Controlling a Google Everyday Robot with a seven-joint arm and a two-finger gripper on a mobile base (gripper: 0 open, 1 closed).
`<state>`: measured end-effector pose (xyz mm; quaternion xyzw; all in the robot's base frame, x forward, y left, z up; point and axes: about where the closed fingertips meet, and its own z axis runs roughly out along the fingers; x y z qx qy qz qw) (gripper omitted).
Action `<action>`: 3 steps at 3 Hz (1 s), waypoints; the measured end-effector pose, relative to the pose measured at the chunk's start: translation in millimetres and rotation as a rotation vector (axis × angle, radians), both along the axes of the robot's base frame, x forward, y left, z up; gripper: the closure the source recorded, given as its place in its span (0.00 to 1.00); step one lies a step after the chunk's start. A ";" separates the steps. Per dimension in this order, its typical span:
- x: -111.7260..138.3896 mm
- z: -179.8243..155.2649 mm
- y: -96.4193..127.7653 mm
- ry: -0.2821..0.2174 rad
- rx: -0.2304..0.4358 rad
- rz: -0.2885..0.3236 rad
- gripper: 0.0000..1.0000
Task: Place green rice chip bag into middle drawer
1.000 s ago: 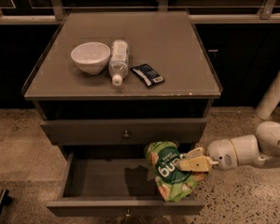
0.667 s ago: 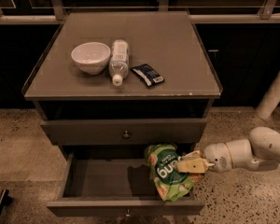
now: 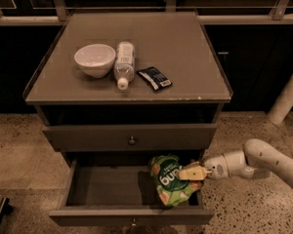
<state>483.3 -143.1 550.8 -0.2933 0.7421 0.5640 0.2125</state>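
camera view — green rice chip bag is seen inside the open middle drawer, at the drawer's right end, close behind its front panel. the gripper is set against the bag's right side, above the drawer's right wall; it is still clamped on the bag. judged: the bag should be settled below the drawer's rim before release — then the gripper lifted clear of the drawer's wall.

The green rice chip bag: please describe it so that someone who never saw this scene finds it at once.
Find the grey-brown cabinet, then its open grey-brown drawer below. At the drawer's right end lies a puffy light-green snack bag, with the robot's gripper against its right side. Nothing else here is green.
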 end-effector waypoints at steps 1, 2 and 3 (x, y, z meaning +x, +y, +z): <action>17.4 -34.7 -2.4 0.052 -0.023 -0.044 1.00; 28.0 -60.1 -7.5 0.077 -0.087 -0.099 1.00; 31.5 -80.2 -15.9 0.094 -0.162 -0.165 1.00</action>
